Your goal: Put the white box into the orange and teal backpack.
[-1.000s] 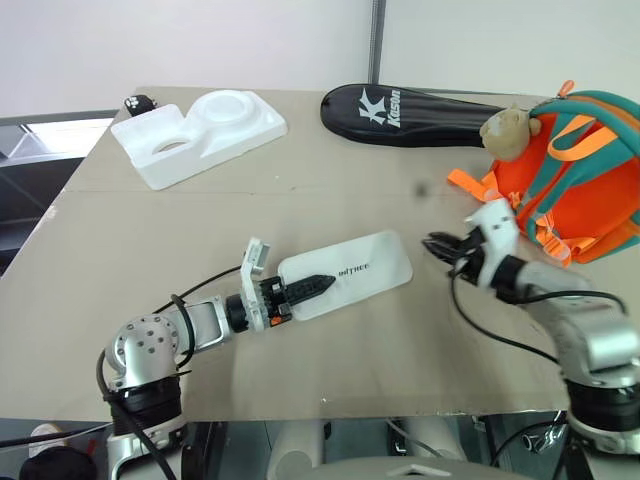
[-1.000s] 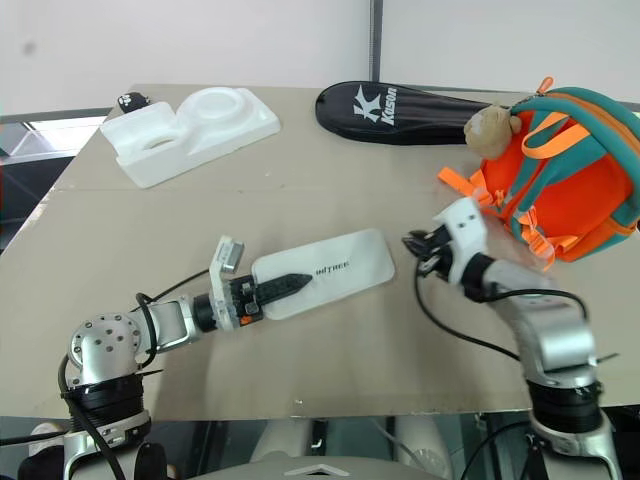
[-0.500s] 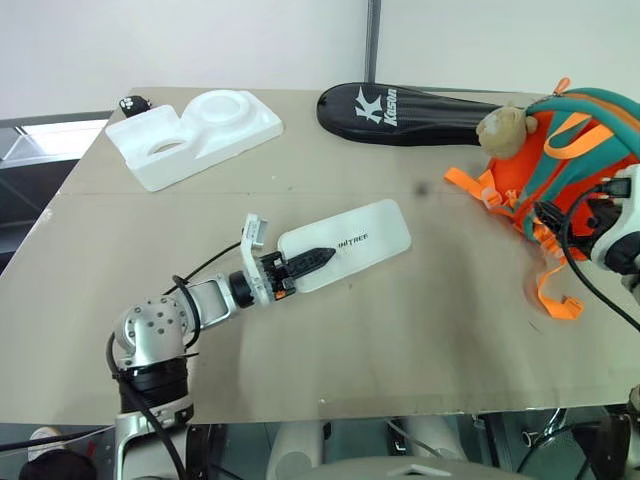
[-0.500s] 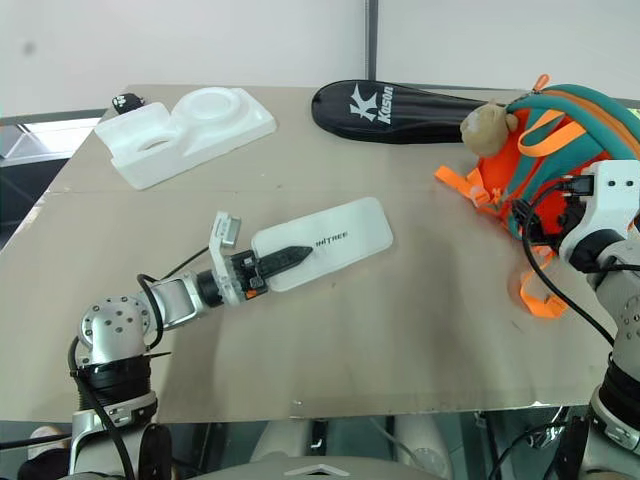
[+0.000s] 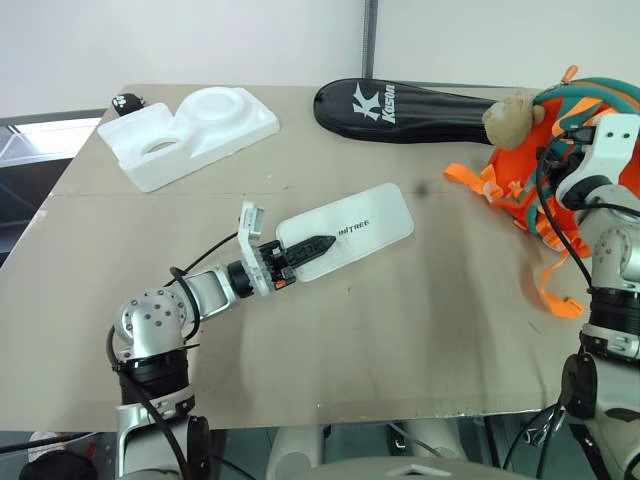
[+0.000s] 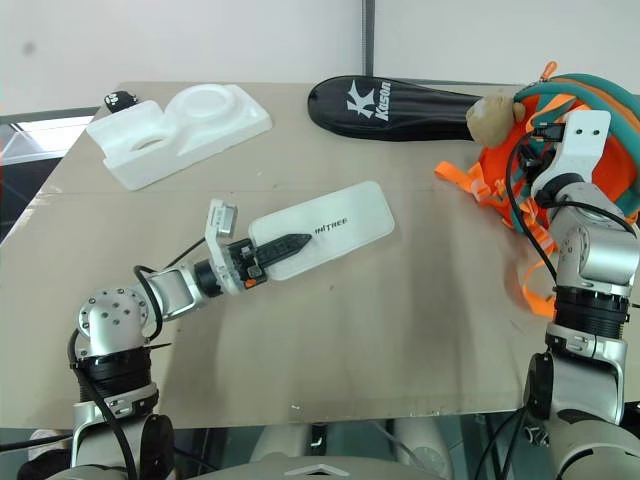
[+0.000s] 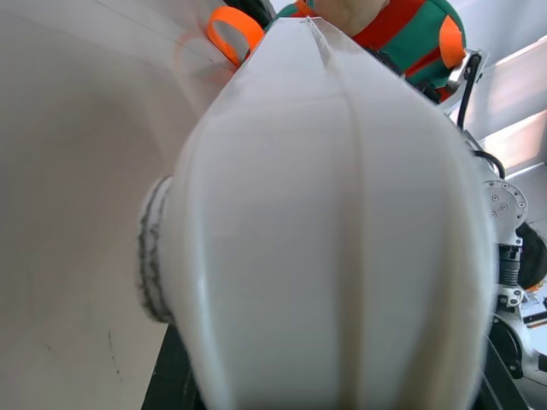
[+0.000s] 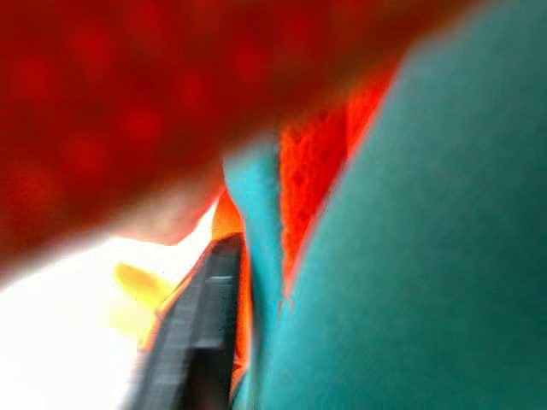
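The white box [image 5: 362,227] is a slim white case with dark lettering, held slanted over the middle of the table. My left gripper [image 5: 308,244] is shut on its near end, one black finger lying across the lid. In the left wrist view the white box [image 7: 342,222] looms close, with the backpack [image 7: 410,34] beyond it. The orange and teal backpack [image 5: 600,100] stands at the table's far right with a tan bear [image 5: 508,120] on it. My right gripper [image 5: 556,150] is pressed against the backpack's front, right at orange and teal fabric [image 8: 385,239].
A white styrofoam block [image 5: 190,130] lies at the back left with a small black object [image 5: 125,101] beside it. A long black racket bag [image 5: 400,103] lies along the back edge. Loose orange straps [image 5: 553,285] trail from the backpack over the table's right side.
My right arm swung right and up from the table's middle to the backpack. The left gripper carried the white box slightly up and forward.
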Controlling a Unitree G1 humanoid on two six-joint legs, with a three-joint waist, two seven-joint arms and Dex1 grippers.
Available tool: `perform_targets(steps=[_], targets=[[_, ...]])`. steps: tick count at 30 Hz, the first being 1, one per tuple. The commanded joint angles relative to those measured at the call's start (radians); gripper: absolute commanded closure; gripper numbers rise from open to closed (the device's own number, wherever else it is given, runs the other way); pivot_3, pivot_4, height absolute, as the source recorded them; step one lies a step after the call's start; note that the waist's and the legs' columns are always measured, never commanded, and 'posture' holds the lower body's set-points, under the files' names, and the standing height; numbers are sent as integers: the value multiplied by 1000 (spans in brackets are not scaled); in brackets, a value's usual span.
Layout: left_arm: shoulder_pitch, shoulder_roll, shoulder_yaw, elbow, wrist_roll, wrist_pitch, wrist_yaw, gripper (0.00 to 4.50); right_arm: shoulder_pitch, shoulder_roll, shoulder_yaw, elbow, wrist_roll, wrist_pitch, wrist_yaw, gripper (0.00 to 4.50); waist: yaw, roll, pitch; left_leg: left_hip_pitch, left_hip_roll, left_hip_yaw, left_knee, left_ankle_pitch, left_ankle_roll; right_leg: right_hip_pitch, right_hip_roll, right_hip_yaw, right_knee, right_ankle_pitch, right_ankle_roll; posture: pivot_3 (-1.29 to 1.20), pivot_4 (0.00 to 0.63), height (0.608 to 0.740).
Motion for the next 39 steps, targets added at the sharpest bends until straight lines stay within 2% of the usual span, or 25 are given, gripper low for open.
perform_targets(steps=[1,4,12,15,20,22,25,27,29,33,39], targets=[[7,-5,35,-58,-57,-32,14,3485,-40,-21,13,6,-4,-105,42,4457,-2,0,0,0,0,0,0,0,0,0,0,0,0,0,0,0,150,740],[24,-4,32,-67,-35,-70,22,3485,-45,-24,46,-17,19,-165,135,4457,-7,1,1,0,0,0,0,0,0,0,0,0,0,0,0,0,150,740],[-2,1,72,-13,87,-284,67,3485,-140,-10,120,-197,185,-170,377,4500,-13,5,5,0,0,-1,0,0,0,0,0,-1,1,0,0,0,150,740],[-24,13,99,7,114,-342,83,3485,-178,-11,159,-251,204,-159,421,4500,-13,5,5,-1,0,-2,0,0,0,-1,0,-1,1,0,0,0,150,740],[-29,63,155,-7,102,-375,99,3485,-200,12,192,-370,334,-63,474,4500,-9,5,5,-6,0,-2,0,0,0,-4,-1,-2,0,0,0,0,150,740],[-15,89,170,-17,104,-382,92,3485,-172,9,211,-409,370,-18,489,4500,-7,5,5,-6,0,-2,0,0,0,-4,-1,-3,0,0,0,0,150,740],[48,170,193,-74,144,-411,45,3485,-34,-34,313,-481,339,-1,554,4500,4,2,5,-6,0,-3,0,0,0,-4,-1,-4,-2,0,0,0,150,740],[92,215,205,-101,164,-437,6,3485,25,-53,336,-508,344,12,573,4500,10,2,5,-6,0,-3,0,0,0,-3,-2,-4,-3,0,0,0,150,740],[114,228,213,-113,160,-471,-39,3485,49,-66,333,-514,352,17,580,4500,15,3,7,-6,0,-2,0,0,0,-4,-3,-4,-2,0,0,0,150,740],[192,365,219,-141,185,-490,-251,3485,214,-169,287,-538,380,-1,705,4500,21,-5,7,-4,0,-4,2,0,0,-2,-2,-6,-1,-1,-1,0,150,740],[146,373,133,-152,227,-531,-286,3485,332,-272,237,-548,419,-28,821,4500,26,-2,9,-1,0,-2,3,0,0,1,-3,-6,-1,-2,-4,0,150,740]])
